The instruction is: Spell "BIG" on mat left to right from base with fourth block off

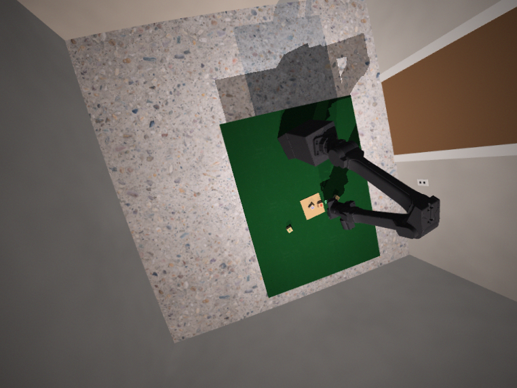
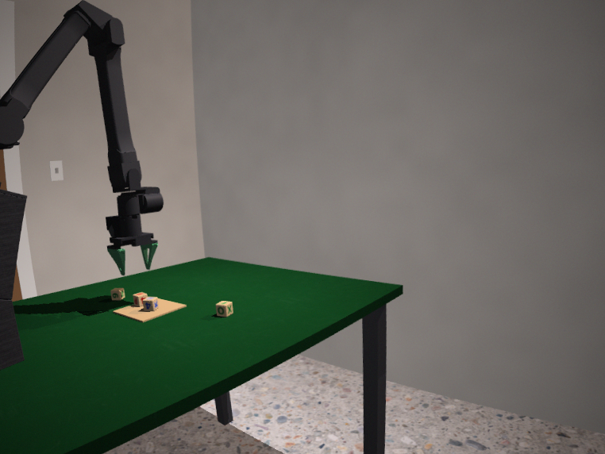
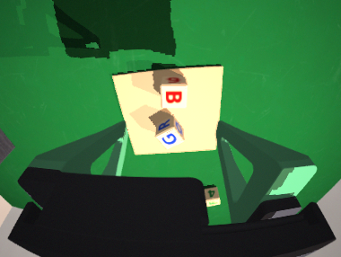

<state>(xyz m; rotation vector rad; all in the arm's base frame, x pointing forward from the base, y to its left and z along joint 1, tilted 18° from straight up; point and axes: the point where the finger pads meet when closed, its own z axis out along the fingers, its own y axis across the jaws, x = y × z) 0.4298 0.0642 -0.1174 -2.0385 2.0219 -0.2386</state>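
Mat (image 1: 308,213) (image 2: 143,315) (image 3: 204,112): pale, smooth, wood-like. Tabletop (image 1: 266,250) (image 2: 293,313) (image 3: 278,58): matt green. Floor (image 1: 167,167) (image 2: 312,390): speckled, stone-like. Arm (image 1: 382,177) (image 2: 111,102): dark, mostly matt.

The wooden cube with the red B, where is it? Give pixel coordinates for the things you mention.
In the wrist view, the red-B cube (image 1: 321,205) (image 2: 140,299) (image 3: 173,96) sits on the square tan mat (image 1: 309,215) (image 2: 171,306) (image 3: 202,126), above the wooden blue-G cube (image 1: 312,207) (image 2: 150,305) (image 3: 170,134), nearer the mat's top edge.

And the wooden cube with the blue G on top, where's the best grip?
I'd come straight down on the blue G cube, pinching its right-hand side in the wrist view and the side opposite. It sits askew, and its R side faces more towards the red-lettered wooden cube.
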